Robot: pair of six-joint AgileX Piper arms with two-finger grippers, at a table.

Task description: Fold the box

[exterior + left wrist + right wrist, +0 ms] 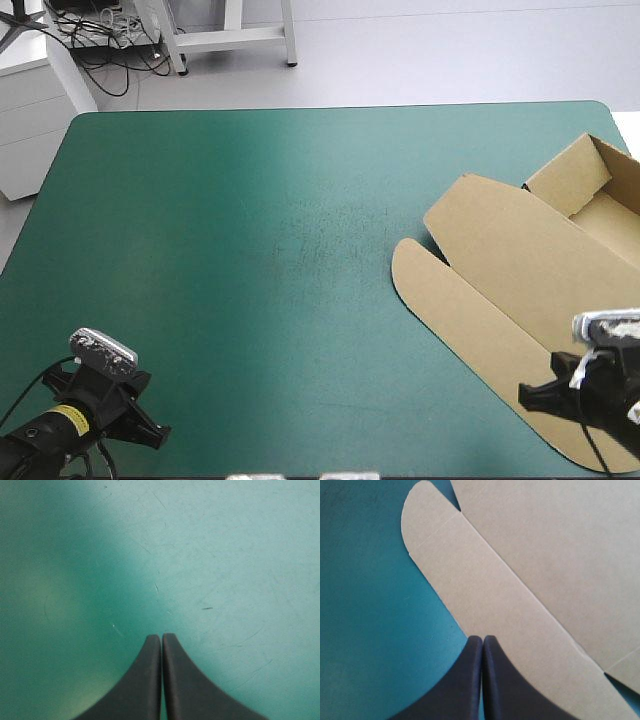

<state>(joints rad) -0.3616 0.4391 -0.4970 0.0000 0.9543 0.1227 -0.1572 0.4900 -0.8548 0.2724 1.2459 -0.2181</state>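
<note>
In the high view, the box (520, 260) is found at the right side of the bench (250, 250), tray walls raised at its far end, the rounded flap (420, 290) lying flat. In the left wrist view, the left jaws are held shut and empty over bare cover, apparently parked clear. In the right wrist view, the right jaws are shut, empty, poised at the flap's edge, presumably to work it.

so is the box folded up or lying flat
Partly folded: the box has raised walls at its far end; its lid and rounded flap lie flat.
</note>
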